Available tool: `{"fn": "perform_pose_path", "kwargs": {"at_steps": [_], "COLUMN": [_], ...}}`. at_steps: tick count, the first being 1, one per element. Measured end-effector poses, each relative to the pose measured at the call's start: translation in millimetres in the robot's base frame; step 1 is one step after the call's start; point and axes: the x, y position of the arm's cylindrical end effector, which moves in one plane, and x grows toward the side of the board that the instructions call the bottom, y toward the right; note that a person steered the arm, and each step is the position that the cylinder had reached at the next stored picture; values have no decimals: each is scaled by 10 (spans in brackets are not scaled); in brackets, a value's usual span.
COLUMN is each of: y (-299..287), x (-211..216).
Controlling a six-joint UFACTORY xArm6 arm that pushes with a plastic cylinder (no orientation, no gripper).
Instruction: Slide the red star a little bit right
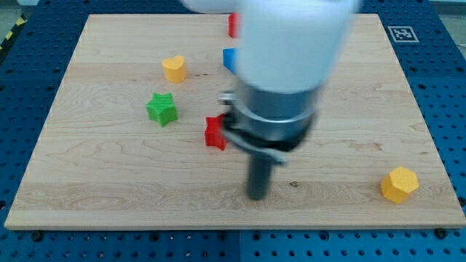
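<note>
The wooden board (109, 189) lies on a blue perforated table (22, 109), and the arm's big pale body (291, 51) hangs over the middle of it, hiding a good part of the view's top centre. The red star (215, 133) sits near the middle of the board, its right side tucked behind the arm's dark collar, so only its left points show and I cannot tell which way it is turned or whether it has any long axis. Up and to the left of it, a short way off, is a green star (162, 108), and further up-left a yellow heart-shaped block (174, 68). Poking out from the arm's left edge are a blue block (229, 59) and, above it, another red block (232, 25); their shapes are mostly hidden. A yellow hexagonal block (399, 184) stands well apart, near the board's bottom right corner. The arm ends in a bare rod that holds nothing, and my tip (257, 196) rests on the board below and to the right of the red star, near it but apart. A black and white marker tag (403, 33) sits at the top right corner.
</note>
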Motion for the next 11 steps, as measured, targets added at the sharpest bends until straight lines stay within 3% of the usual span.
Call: {"fn": "perform_pose_path", "kwargs": {"at_steps": [1,2,4,6,8,9,11], "y": [-462,-376,-538,-740,30,309,822], "x": [-361,-622,-666,-1049,-949,-636,-477]}}
